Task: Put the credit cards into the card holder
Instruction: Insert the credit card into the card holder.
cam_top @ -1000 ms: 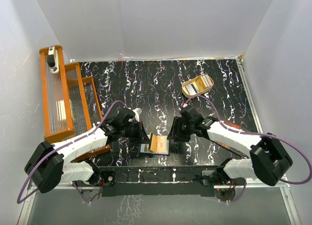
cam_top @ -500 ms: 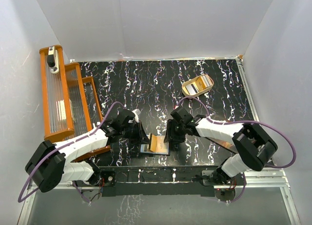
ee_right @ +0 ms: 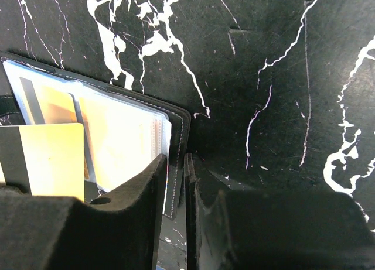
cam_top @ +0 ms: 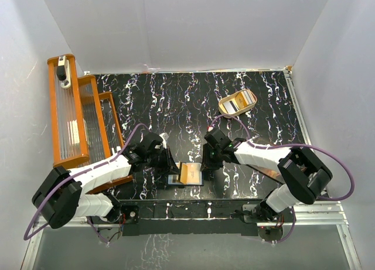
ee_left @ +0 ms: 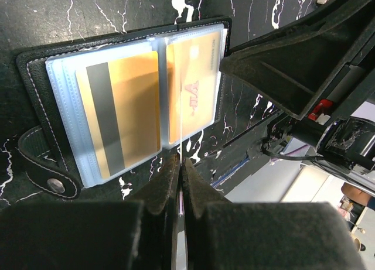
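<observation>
Card holder lies open, face up, nr front edge of table, btwn both arms, long axis L-R. Gold card sits in a sleeve. L gripper is pressed together on another gold card, held above the holder. R gripper pinches the holder's R cover edge. Tabletop stretches behind it; tan tray well apart, back-R.

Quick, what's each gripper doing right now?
Left gripper: shut on a gold card above the card holder.
Right gripper: shut on the card holder's edge.
</observation>
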You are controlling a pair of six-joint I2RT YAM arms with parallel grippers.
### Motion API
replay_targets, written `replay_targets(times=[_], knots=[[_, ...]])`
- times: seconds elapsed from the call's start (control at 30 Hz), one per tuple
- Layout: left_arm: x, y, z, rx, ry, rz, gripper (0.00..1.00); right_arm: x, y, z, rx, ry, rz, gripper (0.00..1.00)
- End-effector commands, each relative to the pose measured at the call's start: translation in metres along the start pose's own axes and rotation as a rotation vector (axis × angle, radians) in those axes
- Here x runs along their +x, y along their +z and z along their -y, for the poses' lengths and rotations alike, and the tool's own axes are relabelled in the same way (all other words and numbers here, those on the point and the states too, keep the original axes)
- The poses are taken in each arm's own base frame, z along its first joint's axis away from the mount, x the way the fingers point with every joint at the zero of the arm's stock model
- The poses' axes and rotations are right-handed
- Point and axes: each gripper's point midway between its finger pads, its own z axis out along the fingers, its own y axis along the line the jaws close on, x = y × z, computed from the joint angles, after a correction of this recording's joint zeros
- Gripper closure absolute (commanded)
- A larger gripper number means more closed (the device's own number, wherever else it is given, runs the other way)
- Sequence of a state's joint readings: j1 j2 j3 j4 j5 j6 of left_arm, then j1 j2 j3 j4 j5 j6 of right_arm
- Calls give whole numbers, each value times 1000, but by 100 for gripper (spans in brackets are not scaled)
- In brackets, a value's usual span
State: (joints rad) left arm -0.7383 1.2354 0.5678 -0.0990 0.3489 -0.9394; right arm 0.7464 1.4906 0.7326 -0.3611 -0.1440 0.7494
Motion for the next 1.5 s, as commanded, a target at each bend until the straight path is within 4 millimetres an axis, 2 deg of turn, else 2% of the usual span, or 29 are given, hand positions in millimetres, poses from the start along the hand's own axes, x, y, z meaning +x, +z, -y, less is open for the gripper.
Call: replay_targets(times=[0.0, 0.37, 0.63, 0.73, 0.83, 1.03, 1.23, 1.33, 1.47], knots=[[1, 2, -1, 14, -13, -9, 100, -4, 8, 2, 14, -42, 27, 83], [1, 2, -7, -14, -34, -10, 100, 0, 8, 4, 34, -52, 14, 84], [-11, -14, 11, -8, -25, 29, 100, -29, -26, -34, -3, -63, 109, 79], [-14, -15, 10, -15, -30, 41, 100, -29, -27, -41, -7, -46, 110, 71], [-14, -14, 9, -11, -37, 38, 100, -26, -22, -44, 6, -46, 102, 69], [-9, -11, 2, -17, -41, 17, 100, -22, -9, -34, 80, -49, 85, 71], [-6, -8, 2, 12, -31, 4, 100, -10, 3, -8, 182, -69, 43, 74], [-3, -4, -2, 6, -37, -9, 100, -6, 6, -2, 200, -72, 33, 79], [-2, -3, -7, -11, -43, -12, 100, -4, 5, 0, 199, -71, 38, 81]])
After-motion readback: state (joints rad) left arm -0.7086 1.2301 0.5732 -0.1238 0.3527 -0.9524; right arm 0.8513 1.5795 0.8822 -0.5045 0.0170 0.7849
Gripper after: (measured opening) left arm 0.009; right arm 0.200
